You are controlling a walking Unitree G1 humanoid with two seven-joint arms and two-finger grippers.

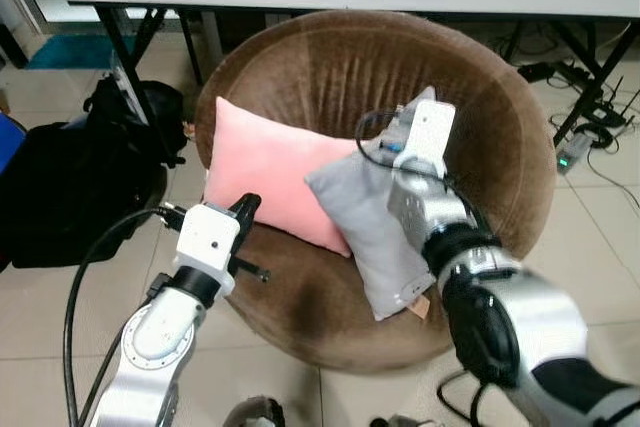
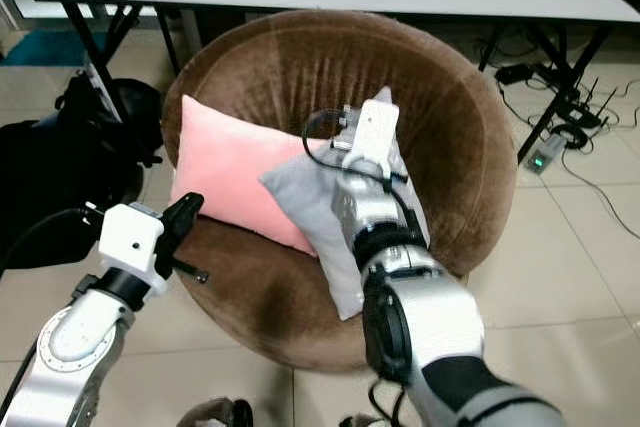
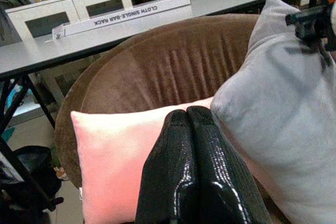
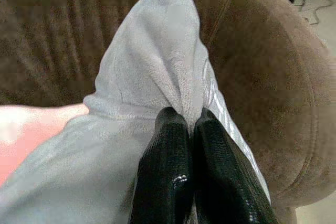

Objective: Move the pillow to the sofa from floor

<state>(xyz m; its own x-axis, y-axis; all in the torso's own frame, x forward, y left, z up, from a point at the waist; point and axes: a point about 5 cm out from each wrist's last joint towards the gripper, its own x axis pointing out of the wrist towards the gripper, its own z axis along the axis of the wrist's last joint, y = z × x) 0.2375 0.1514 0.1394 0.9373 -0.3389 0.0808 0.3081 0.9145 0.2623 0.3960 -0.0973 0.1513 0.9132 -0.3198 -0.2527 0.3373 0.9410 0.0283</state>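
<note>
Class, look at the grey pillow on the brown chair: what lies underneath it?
The grey pillow overlaps the pink pillow and rests on the brown chair. The right pincer pinches its fabric. The covered part of the seat stays hidden.

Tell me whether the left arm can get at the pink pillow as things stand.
Probably yes. The left gripper, shut, hovers by the pink pillow at its near edge, with nothing between; the grey pillow overlaps only the far side.

Grey pillow tilted on brown round sofa, leaning vs pink pillow.

pink pillow and grey pillow crowding sofa seat, front cushion free
</note>
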